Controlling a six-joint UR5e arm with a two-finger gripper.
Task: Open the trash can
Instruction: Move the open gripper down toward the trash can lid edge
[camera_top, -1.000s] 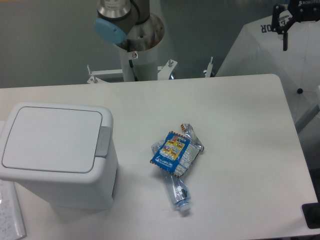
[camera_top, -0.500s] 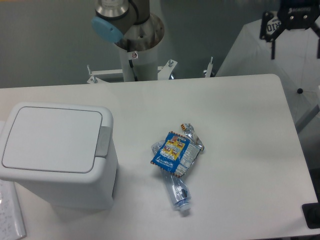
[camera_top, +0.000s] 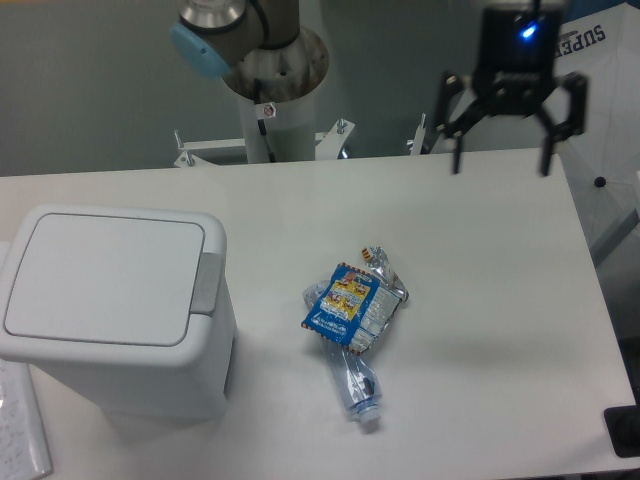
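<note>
The trash can (camera_top: 110, 310) is a boxy white bin at the left of the table. Its flat white lid (camera_top: 100, 275) is closed. A grey push tab (camera_top: 207, 283) sits on its right rim. My gripper (camera_top: 502, 162) hangs open and empty above the table's far right edge, fingers pointing down and spread wide. It is far from the trash can, to its upper right.
A blue snack bag (camera_top: 345, 303) lies on a crushed clear plastic bottle (camera_top: 358, 385) near the middle of the white table (camera_top: 480, 300). The robot base (camera_top: 270, 80) stands at the back. A paper sheet (camera_top: 20, 430) lies at the lower left.
My gripper has moved left and down from the upper right corner to above the table's far right edge. The trash can, bag and bottle have not moved.
</note>
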